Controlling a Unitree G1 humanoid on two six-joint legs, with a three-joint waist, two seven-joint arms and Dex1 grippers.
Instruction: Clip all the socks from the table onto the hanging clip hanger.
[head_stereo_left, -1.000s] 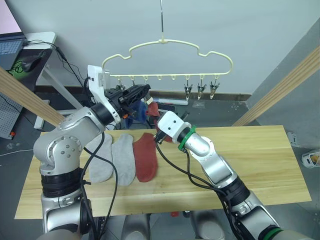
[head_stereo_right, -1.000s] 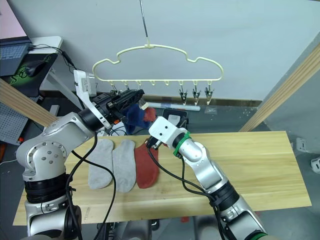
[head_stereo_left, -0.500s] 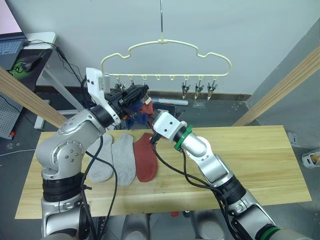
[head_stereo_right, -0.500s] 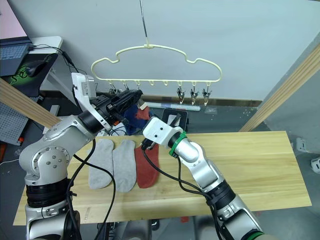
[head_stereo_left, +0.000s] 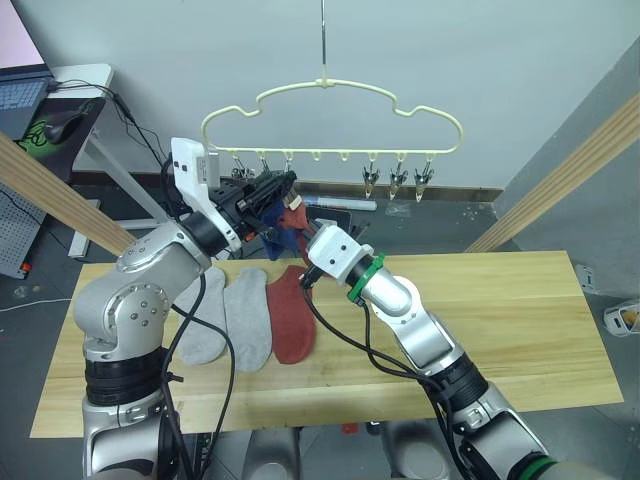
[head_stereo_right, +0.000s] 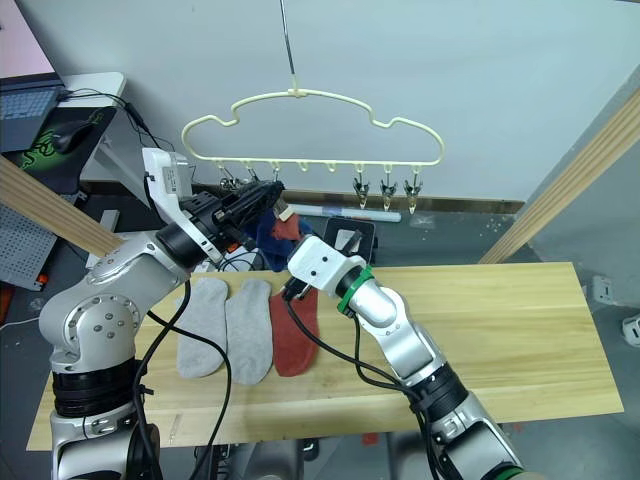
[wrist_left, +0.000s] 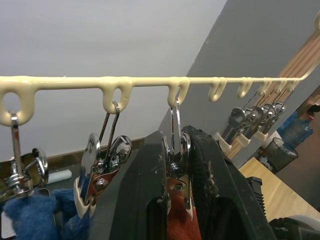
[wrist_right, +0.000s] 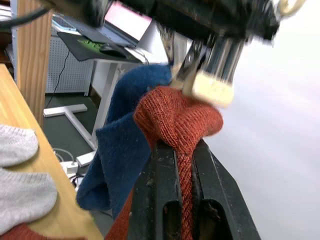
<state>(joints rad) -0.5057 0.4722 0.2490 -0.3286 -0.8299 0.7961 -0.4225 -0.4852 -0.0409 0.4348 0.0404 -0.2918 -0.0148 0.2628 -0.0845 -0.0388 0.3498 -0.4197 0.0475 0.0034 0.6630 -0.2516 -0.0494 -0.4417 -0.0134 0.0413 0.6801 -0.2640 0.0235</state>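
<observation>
The pale-yellow clip hanger (head_stereo_left: 330, 90) hangs over the far side of the table (head_stereo_left: 500, 320). My left gripper (head_stereo_left: 284, 184) is shut on one of its silver clips (wrist_left: 175, 165), the third from the left. My right gripper (wrist_right: 182, 150) is shut on a rust red sock (wrist_right: 175, 117) and holds its folded top right against that clip's cream tips. A blue sock (head_stereo_left: 277, 229) hangs from the neighbouring clips. Two light grey socks (head_stereo_left: 200, 316) (head_stereo_left: 248, 318) and another rust red sock (head_stereo_left: 292, 315) lie side by side on the table's left part.
Three bare clips (head_stereo_left: 400, 181) hang at the hanger's right end. Slanted wooden frame poles (head_stereo_left: 565, 170) (head_stereo_left: 50, 195) stand on both sides. A desk with a laptop (head_stereo_left: 25, 90) is at the far left, behind the table.
My right gripper has carried the rust red sock a little up and left to the clip that my left gripper holds. The hanger has swung slightly to the left.
</observation>
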